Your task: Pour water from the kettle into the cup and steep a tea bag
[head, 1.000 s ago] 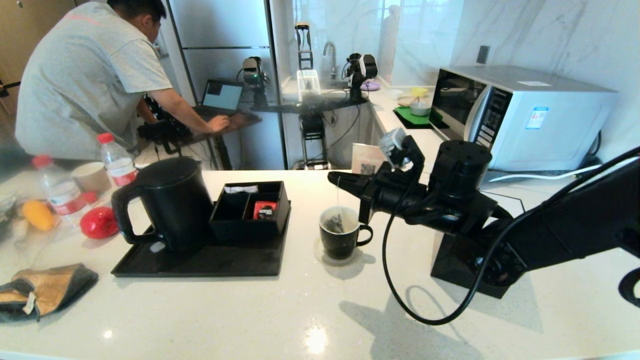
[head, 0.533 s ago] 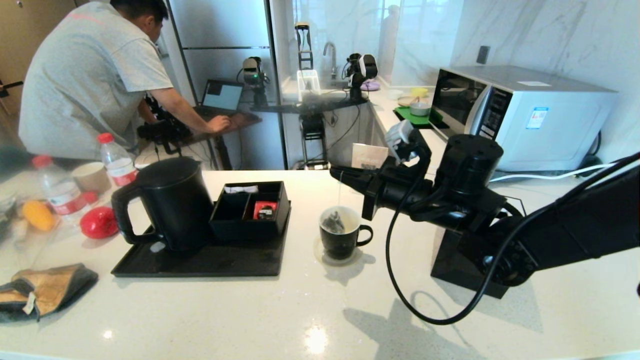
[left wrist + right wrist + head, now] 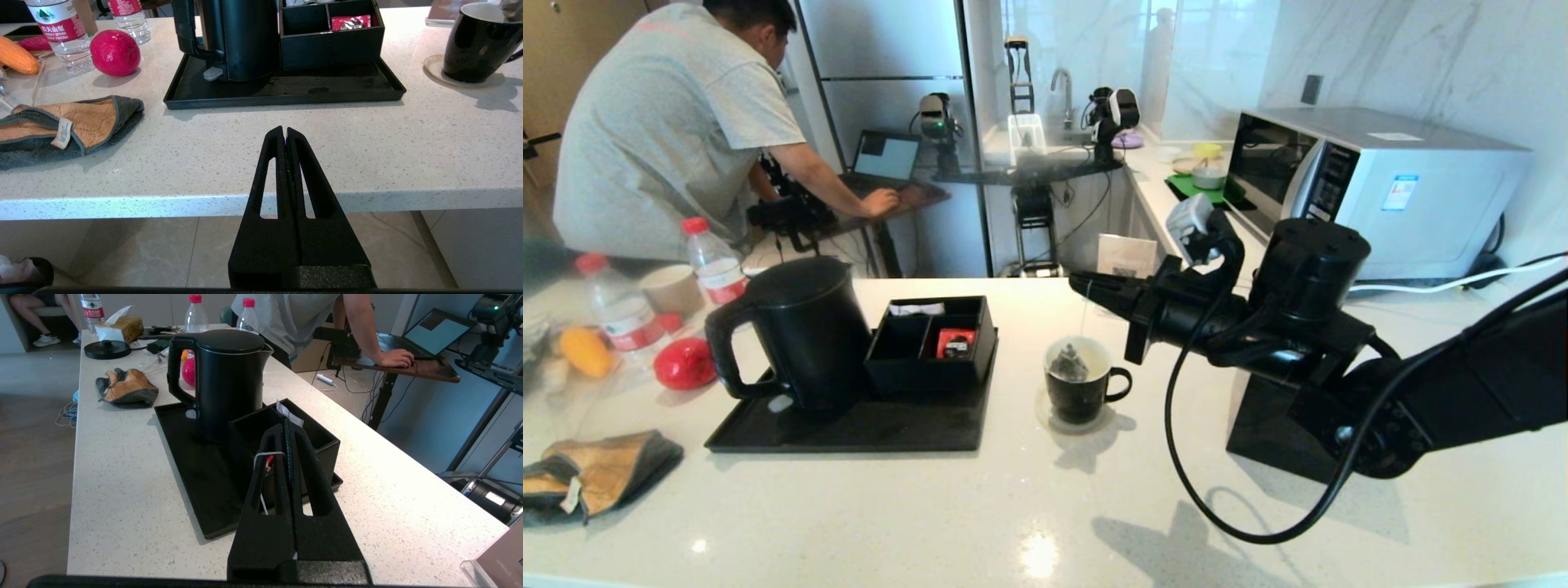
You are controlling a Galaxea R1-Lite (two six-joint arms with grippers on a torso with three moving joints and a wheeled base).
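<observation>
Overhead, right gripper (image 3: 1086,287) jaws pinch thin white string; greyish pyramid tea bag (image 3: 1067,363) dangles inside glossy black cup (image 3: 1082,389). Left gripper (image 3: 284,132) jaws pressed together at speckled desk (image 3: 367,139) edge.

A kitchen here: stone counter (image 3: 1029,506), microwave (image 3: 1372,184) by the marble wall, sink tap (image 3: 1062,86) behind, fridge (image 3: 890,73) alongside.

Your head view looks down across the counter (image 3: 980,506). Your left wrist view sits low at its edge; your right wrist view hovers above. All three share the kettle (image 3: 805,327) (image 3: 241,36) (image 3: 229,379).
</observation>
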